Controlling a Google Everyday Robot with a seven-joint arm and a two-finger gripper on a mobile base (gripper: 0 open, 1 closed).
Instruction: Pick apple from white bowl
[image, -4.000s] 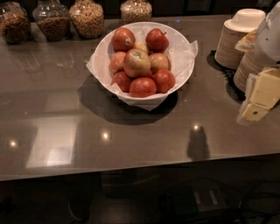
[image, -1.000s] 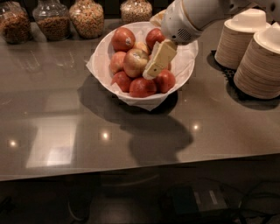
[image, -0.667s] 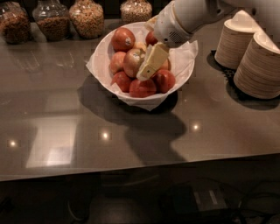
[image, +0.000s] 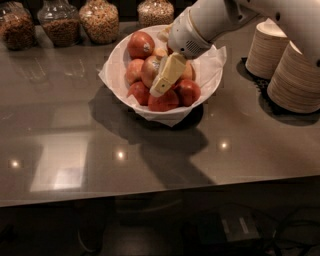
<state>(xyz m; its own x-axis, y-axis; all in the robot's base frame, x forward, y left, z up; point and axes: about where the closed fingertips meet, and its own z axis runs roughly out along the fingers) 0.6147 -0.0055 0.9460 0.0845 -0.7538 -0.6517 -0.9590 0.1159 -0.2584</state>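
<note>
Now the gripper (image: 161, 84) is just above the white bowl (image: 116, 55), which stands on the dark counter (image: 150, 155). Its cream end lies against the right side of the apple (image: 148, 70), the big pale one in the middle of the smaller red apples (image: 164, 101). The claw is wide open, and it holds nothing.

Dim light, counter (image: 75, 125) glints, shadow under gripper (image: 160, 85) over white bowl (image: 115, 54).
</note>
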